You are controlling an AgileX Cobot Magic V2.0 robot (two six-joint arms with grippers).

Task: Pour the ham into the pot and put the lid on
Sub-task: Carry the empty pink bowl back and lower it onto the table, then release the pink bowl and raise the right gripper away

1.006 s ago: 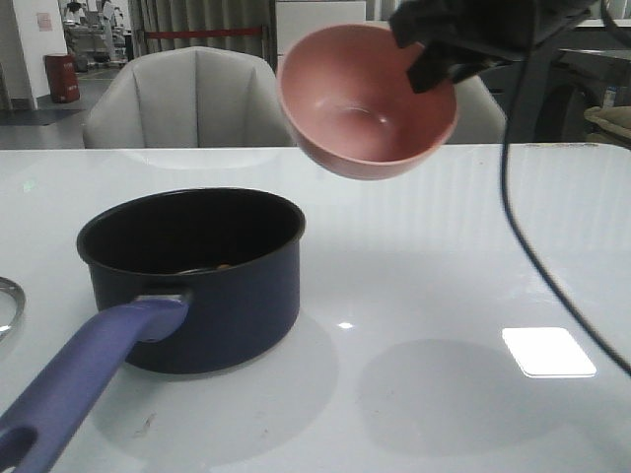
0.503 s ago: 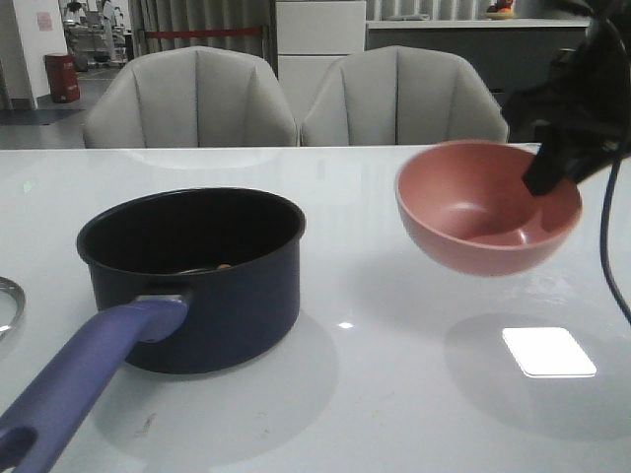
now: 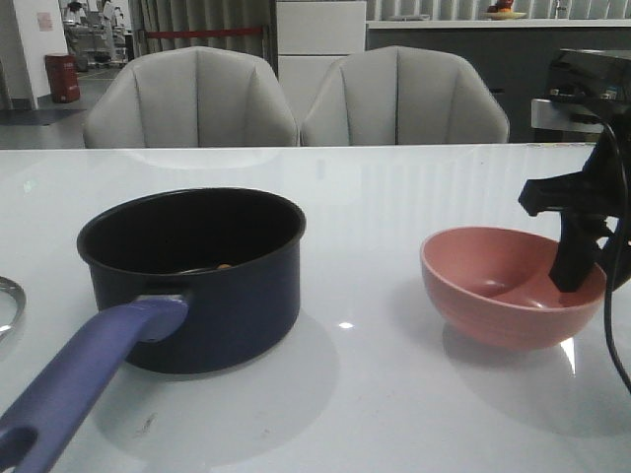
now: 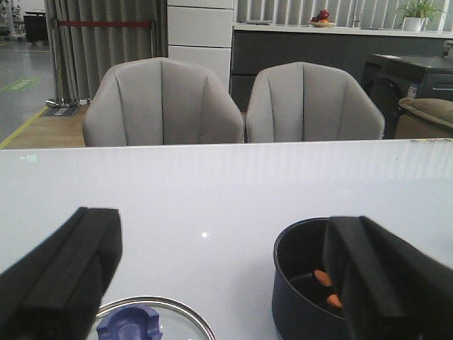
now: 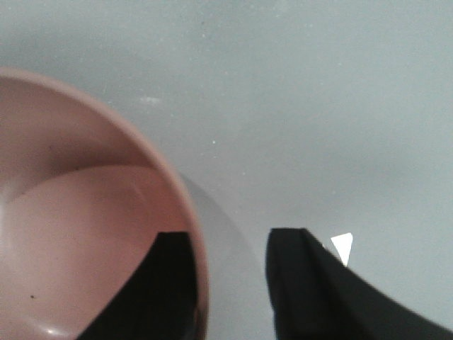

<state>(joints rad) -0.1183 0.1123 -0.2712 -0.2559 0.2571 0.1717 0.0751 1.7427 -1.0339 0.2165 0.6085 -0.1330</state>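
On the white surface (image 3: pixel 394 394), the right claw (image 5: pixel 230 283) straddles the pink bowl's (image 3: pixel 508 296) rim, grip unclear. Orange ham chunks (image 4: pixel 322 278) lie half-hidden inside the dark navy pot (image 3: pixel 197 276); the left claw (image 4: pixel 226 283) gapes, the glass lid (image 4: pixel 152 322) cut off below.

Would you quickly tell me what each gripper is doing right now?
Left gripper: open, holding nothing.
Right gripper: jaws astride the pink bowl rim, slightly apart.

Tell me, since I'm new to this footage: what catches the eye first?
The dark pot on the table's left, purple handle toward the camera, with orange ham chunks inside. To its right sits the empty pink bowl, the right gripper straddling its rim, fingers apart. The lid lies beneath the open left gripper.
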